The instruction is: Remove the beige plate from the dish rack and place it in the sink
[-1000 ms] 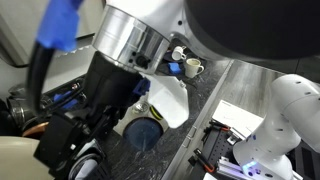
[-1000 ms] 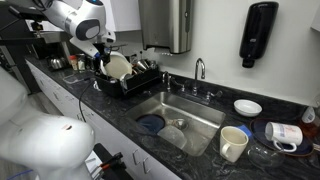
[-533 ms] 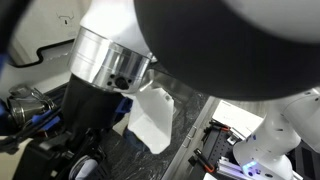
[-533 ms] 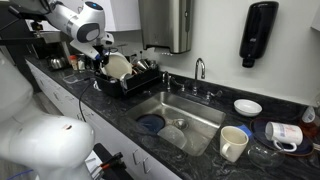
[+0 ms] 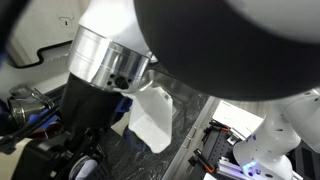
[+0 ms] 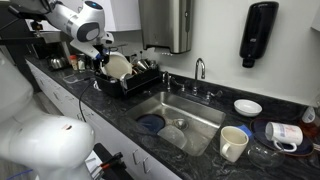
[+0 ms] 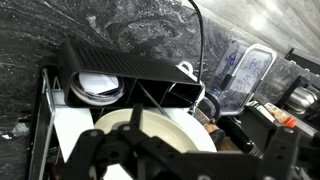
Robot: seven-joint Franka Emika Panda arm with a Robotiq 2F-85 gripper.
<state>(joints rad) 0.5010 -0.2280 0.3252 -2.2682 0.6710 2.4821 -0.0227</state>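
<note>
- The gripper (image 6: pixel 103 63) hangs over the end of the dish rack (image 6: pixel 135 80) farthest from the sink (image 6: pixel 196 114), at the level of the beige plate's upper rim.
- The beige plate (image 6: pixel 117 67) stands on edge in the dish rack, tilted, its pale face turned out toward the room; the claw sits right by its upper rim.
- In the wrist view the plate (image 7: pixel 150 130) fills the lower middle, with the claw's dark linkage crossing in front of it. The fingertips themselves are hidden, so I cannot tell whether the claw is released or clenched on the plate.
- Beyond the plate in the wrist view, a round clear-and-white dish (image 7: pixel 97 87) sits in the rack inside a black boxy piece (image 7: pixel 130 65).
- The sink lies beside the dish rack, with a chrome faucet (image 6: pixel 199 68) behind it; a dark blue dish (image 6: pixel 150 124) and a clear bowl (image 6: pixel 172 136) rest in the basin.
- In an exterior view the robot arm (image 5: pixel 110 60) blocks much of the scene.
</note>
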